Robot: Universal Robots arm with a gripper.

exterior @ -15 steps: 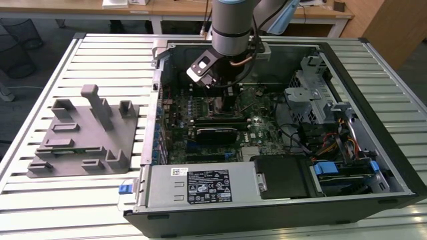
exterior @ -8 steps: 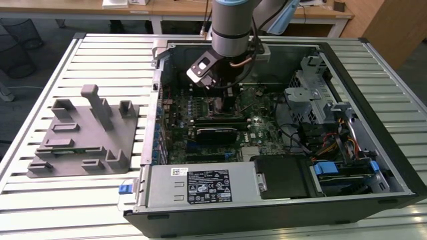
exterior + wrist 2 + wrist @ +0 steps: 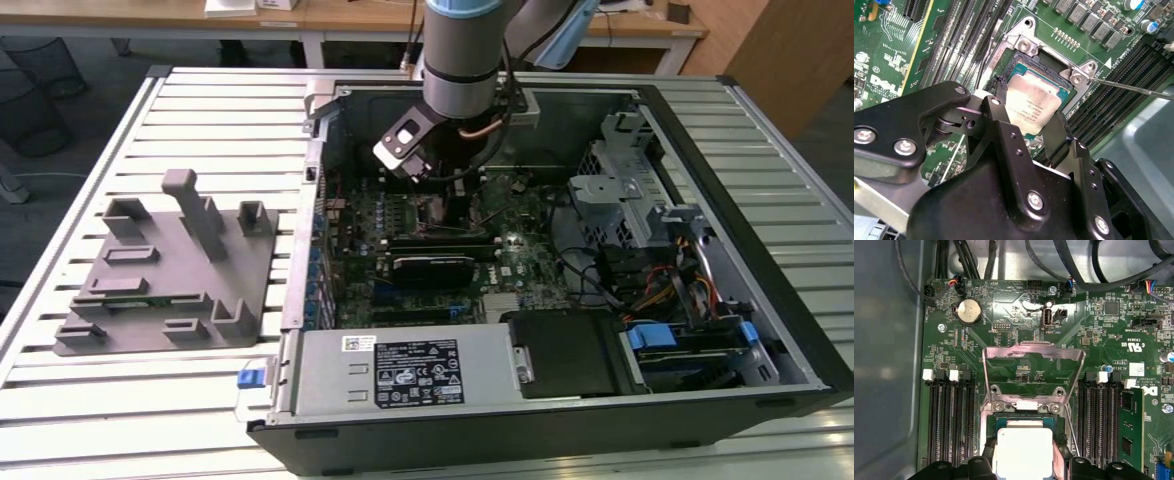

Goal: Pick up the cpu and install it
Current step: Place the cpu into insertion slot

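- Two black fingers (image 3: 998, 117) of the gripper (image 3: 1029, 122) press on opposite edges of the cpu (image 3: 1032, 106), clasping it. In the first wrist view the silver chip (image 3: 1021, 452) sits between the finger tips.
- The cpu hangs directly over the open socket (image 3: 1046, 67) on the motherboard (image 3: 894, 60), just above its frame or barely touching it. Whether it is seated cannot be told.
- The load plate (image 3: 1034, 349) stands raised at one side of the socket, and the thin lever (image 3: 1134, 88) is swung out to the side.
- In the exterior view the arm (image 3: 461, 60) reaches down into the open computer case (image 3: 534, 430).
- Risk: in the second wrist view the chip looks slightly tilted against the socket. Lowered that way, a corner could land first and bend contact pins.
- Risk: a small offset or rotation would catch the cpu's edge on the socket frame, leaving it crooked.
- Risk: if bumped, the raised plate could drop onto the fingers.
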